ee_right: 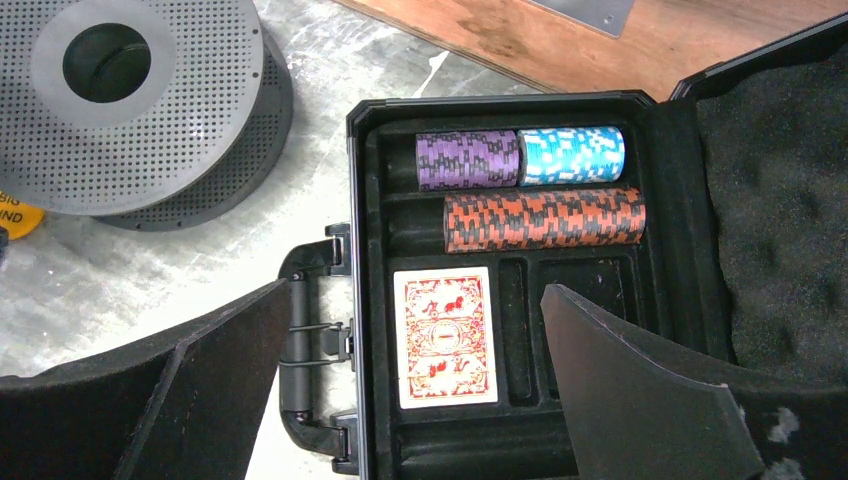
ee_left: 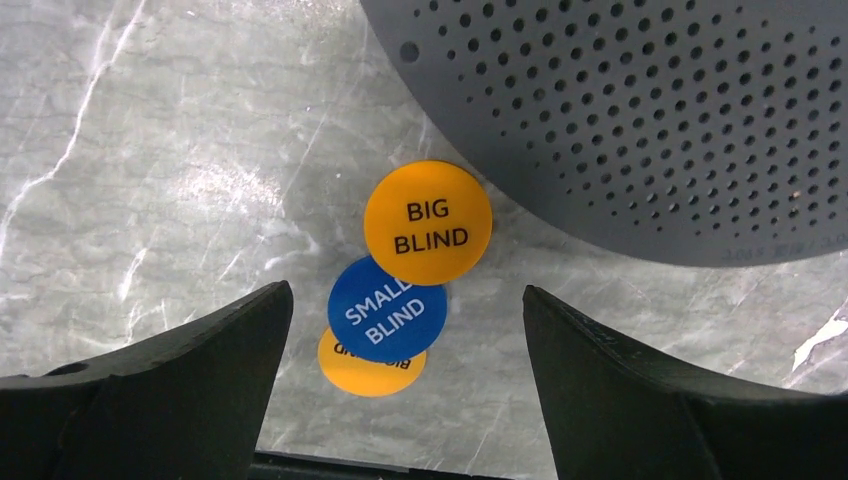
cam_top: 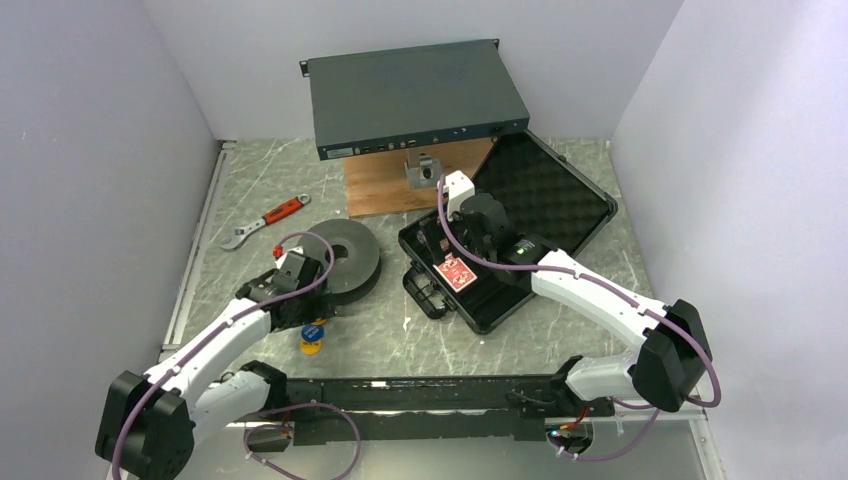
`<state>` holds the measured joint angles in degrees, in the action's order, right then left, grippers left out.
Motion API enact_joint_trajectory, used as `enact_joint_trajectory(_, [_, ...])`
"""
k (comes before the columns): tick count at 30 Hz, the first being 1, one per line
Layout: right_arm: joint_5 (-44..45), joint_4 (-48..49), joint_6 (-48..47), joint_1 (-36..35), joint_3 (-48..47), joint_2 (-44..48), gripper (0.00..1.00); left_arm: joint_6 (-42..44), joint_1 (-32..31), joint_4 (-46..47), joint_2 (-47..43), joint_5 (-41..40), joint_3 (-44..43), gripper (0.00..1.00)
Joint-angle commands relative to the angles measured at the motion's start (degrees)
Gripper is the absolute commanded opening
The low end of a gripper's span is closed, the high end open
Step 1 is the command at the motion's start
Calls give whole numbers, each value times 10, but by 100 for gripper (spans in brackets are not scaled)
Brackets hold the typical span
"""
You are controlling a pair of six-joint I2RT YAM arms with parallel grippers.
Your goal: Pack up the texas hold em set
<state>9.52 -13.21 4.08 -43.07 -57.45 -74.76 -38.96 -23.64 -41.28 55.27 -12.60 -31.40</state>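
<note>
Looking down: grey marbled worktop (cam_top: 400, 330), white walls (cam_top: 100, 150), black foam-lined case (cam_top: 550, 190) open right of centre. Left wrist: left gripper (ee_left: 405, 295) spread wide over BIG BLIND disc (ee_left: 428, 222), SMALL BLIND disc (ee_left: 387, 310), second orange disc (ee_left: 365, 372), beside perforated spool (ee_left: 640, 120). Right wrist: right gripper (ee_right: 415, 288) gaping above purple stack (ee_right: 468, 160), teal stack (ee_right: 572, 155), brown stack (ee_right: 545, 220), red-backed deck (ee_right: 446, 337) inside.

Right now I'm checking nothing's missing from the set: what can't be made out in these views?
- Left wrist: lower orange disc, lettering covered by the blue disc.
- Right wrist: case, near compartments behind the fingers.
- Top external: chip stacks, mostly under the right arm.
</note>
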Motion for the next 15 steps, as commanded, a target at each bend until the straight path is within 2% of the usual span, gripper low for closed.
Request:
enact_joint_trajectory(1, [9, 27, -4, 0, 0, 10, 100, -16, 1, 49, 22, 7, 1, 89])
enact_joint_trajectory(7, [10, 28, -4, 0, 0, 8, 100, -18, -6, 62, 52, -9, 5, 84])
enact_joint_trajectory(15, [7, 28, -3, 1, 0, 3, 100, -37, -23, 46, 86, -40, -7, 81])
